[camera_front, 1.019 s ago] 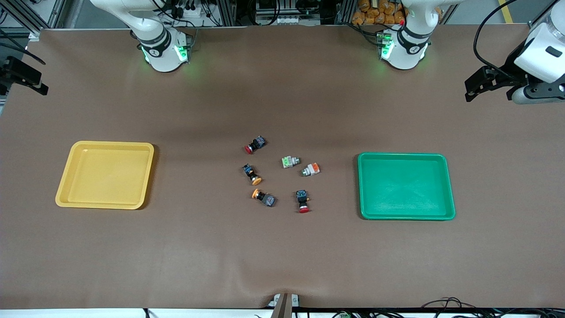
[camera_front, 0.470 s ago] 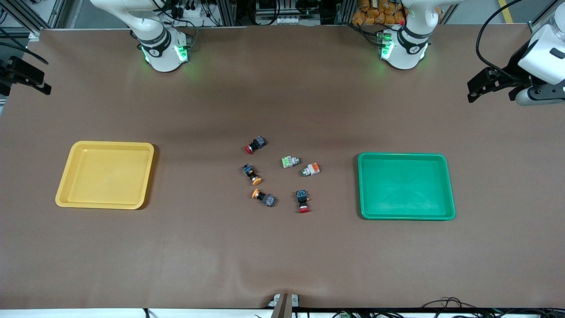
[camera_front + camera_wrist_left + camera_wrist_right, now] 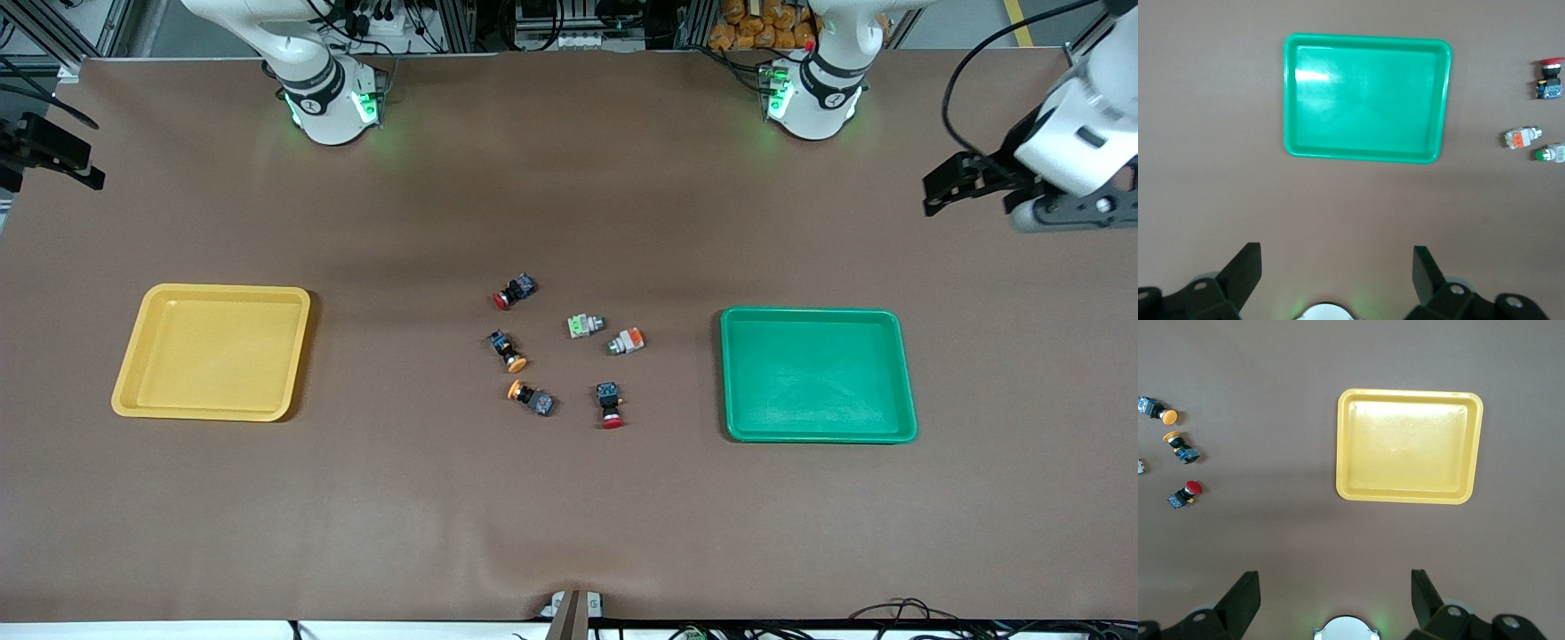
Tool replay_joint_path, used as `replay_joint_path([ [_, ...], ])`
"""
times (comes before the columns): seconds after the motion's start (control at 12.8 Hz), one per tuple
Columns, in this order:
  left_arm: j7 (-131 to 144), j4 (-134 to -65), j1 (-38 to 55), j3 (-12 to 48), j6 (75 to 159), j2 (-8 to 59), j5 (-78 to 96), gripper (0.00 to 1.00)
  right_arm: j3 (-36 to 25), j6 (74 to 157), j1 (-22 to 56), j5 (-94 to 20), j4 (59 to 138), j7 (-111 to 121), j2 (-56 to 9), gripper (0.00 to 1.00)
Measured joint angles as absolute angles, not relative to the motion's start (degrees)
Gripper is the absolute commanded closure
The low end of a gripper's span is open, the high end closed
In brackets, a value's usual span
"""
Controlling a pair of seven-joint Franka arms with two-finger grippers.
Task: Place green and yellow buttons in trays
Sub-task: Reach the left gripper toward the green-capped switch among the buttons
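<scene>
Brown matting covers the table [image 3: 569,516], where six switches sit in a loose cluster midway between the yellow tray [image 3: 133,373] at the right arm's end and the green tray [image 3: 900,373] at the left arm's end. Both trays hold nothing. The two orange-capped black switches [image 3: 508,350] [image 3: 531,396] lie on the yellow tray's side of the cluster, the green-block switch [image 3: 583,325] and orange-block switch [image 3: 626,340] on the green tray's side, with red-capped switches [image 3: 514,291] [image 3: 610,404] at the cluster's farthest and nearest points. The left gripper [image 3: 933,191] hangs above the table's edge past the green tray, its jaws spread wide and empty. The right gripper [image 3: 1335,590] hangs high at the yellow tray's end, likewise spread and empty.
</scene>
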State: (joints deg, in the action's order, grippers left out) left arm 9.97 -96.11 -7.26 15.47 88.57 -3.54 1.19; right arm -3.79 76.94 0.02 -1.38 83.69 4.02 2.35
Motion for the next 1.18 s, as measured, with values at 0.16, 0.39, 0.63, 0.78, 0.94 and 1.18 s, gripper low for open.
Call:
replay_joint_path([
  [0.16,14.33,-98.87,-7.06,17.89,92.63,-2.46,1.36,0.00,-3.69,76.94,0.13,-1.39,83.74,4.02,2.24,0.00],
  [0.39,23.40,-104.35,-6.77,23.21,102.05,0.20,1.40,0.00,-3.61,76.94,0.26,-1.40,83.96,4.02,1.99,0.00],
  [0.63,37.32,-107.79,-5.91,29.74,112.98,6.58,0.75,0.00,-3.57,76.95,0.35,-1.41,84.01,4.03,1.76,0.00],
  [0.78,46.50,-108.20,-2.13,31.00,119.05,12.98,-3.81,0.00,-3.57,76.95,0.39,-1.42,84.02,4.03,1.68,0.00],
  [0.94,56.17,-107.63,2.01,31.07,124.10,19.89,-9.16,0.00,-3.56,76.95,0.54,-1.42,84.11,4.03,1.55,0.00],
  [1.18,69.66,-104.06,7.28,31.07,129.33,30.35,-17.61,0.00,-3.56,76.95,0.86,-1.43,84.47,4.02,1.41,0.00],
])
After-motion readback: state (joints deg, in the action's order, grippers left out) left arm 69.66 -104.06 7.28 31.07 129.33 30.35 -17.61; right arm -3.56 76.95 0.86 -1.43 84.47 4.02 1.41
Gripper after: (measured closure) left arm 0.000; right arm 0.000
